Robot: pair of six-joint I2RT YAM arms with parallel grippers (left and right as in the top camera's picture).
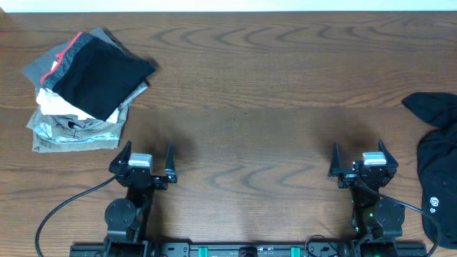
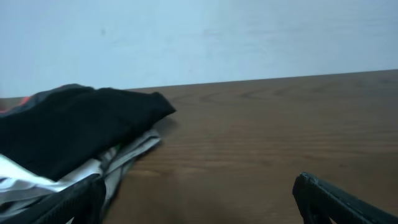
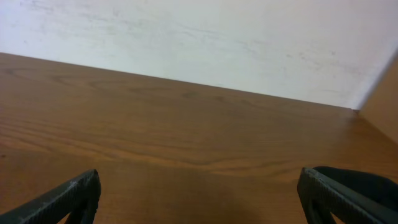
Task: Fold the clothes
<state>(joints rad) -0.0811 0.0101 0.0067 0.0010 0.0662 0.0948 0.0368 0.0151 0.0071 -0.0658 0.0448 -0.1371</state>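
**Both claws gaping wide, clothes lying off to the sides**

The left gripper (image 1: 148, 150) and the right gripper (image 1: 358, 148) are sitting at the near edge of the table (image 1: 250, 86), well apart. Each is spreading its jaws wide and holding nothing. A stack of folded clothes (image 1: 86, 89), with a black piece on top and pale and grey layers under it, is lying at the far left, beyond the left gripper. A loose black garment (image 1: 437, 157) is sprawling at the right edge, just beside the right gripper and partly running out of the overhead view. Nothing is lying on the wood between the two arms. A cable (image 1: 64, 207) is curving off the left gripper's wrist.

The left wrist camera is showing the stack from low down, its black top layer drooping over the pale ones, near the left finger. The right wrist camera is taking in mostly bare wood and a white wall (image 3: 186, 37). The dark edge by its right finger is too unclear to name.
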